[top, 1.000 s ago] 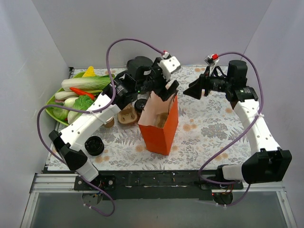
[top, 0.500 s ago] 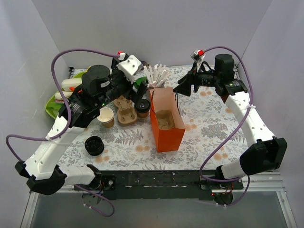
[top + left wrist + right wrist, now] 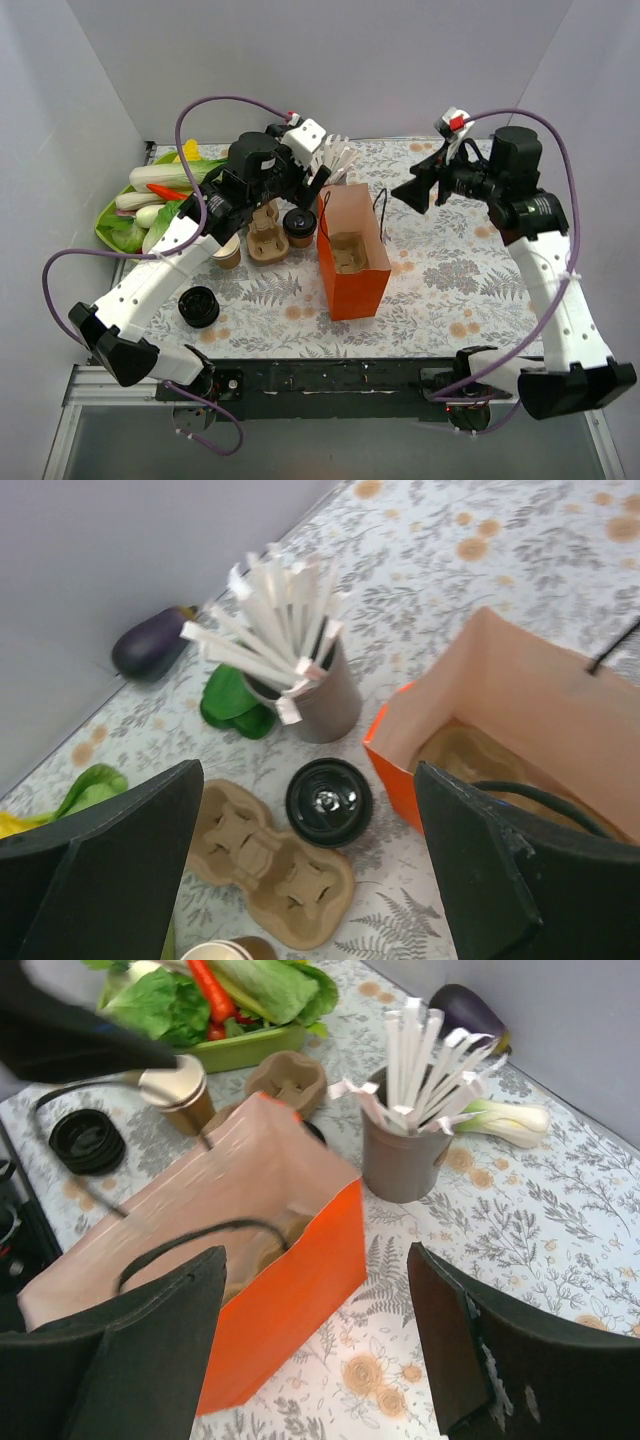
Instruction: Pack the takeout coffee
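**Top external: coffee (image 3: 299, 222) outside the bag (image 3: 352, 290)**

It stands on the table (image 3: 450, 270) just left of the bag, right of the tray (image 3: 266, 243). Left gripper (image 3: 320, 180) and right gripper (image 3: 413, 190) hover above, fingers spread, empty.

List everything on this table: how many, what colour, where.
paper bag: one, orange, centre
pulp tray: one, brown, inside the bag
takeout coffee: one, brown, black lid, left of bag
cup carrier: one, brown, left of coffee
open cup: one, brown, left of carrier
lids: one stack, black, near left
stick cup: one, grey, white sticks, behind bag
vegetables: several, mixed, green tray far left
eggplant: one, purple, back wall
left gripper: open, above coffee
right gripper: open, right of bag
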Tool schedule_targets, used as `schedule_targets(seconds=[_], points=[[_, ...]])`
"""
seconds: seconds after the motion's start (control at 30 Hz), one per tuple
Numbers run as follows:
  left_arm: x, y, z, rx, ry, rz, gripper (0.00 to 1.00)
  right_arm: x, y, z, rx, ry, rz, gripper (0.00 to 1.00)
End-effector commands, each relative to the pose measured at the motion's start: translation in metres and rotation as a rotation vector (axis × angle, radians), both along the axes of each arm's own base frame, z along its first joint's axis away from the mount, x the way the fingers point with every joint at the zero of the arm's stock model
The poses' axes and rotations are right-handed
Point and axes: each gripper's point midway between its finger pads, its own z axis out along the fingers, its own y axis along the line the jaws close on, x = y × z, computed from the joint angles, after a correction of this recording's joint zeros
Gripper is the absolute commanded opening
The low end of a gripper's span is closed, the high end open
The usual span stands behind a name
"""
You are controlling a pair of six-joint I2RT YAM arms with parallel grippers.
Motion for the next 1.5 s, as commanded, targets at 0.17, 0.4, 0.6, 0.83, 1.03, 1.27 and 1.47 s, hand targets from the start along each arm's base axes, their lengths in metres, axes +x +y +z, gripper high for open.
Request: schedule_targets(seconds=[0.17,0.4,0.6,0.83,1.03,1.27,1.47], points=[[0.036,0.03,0.021,-0.097,-0.09,0.174,0.86,-0.085,0.002,-0.028,-0.01,0.06,0.177,0.82],[0.033,0.026,0.017,-0.076,-0.071,0.143,0.88,-0.097,0.013,-0.049,0.041,0.182,0.197,0.94],[0.034,0.033,0.011,-0.035,-0.077,0.164,0.9,-0.087,0.025,-0.061,-0.001,0.228,0.156,0.97],[0.036,0.038,0.01,-0.018,-0.09,0.178,0.92,-0.064,0.031,-0.083,-0.079,0.276,0.054,0.93],[0.034,0.039,0.01,-0.012,-0.097,0.172,0.93,-0.048,0.02,-0.082,-0.15,0.239,-0.02,0.75],[0.034,0.035,0.008,-0.024,-0.093,0.156,0.93,-0.06,0.014,-0.058,-0.206,0.134,0.047,0.34],[0.035,0.029,-0.002,-0.031,-0.064,0.14,0.93,-0.063,0.007,-0.081,-0.288,0.164,0.073,0.07]])
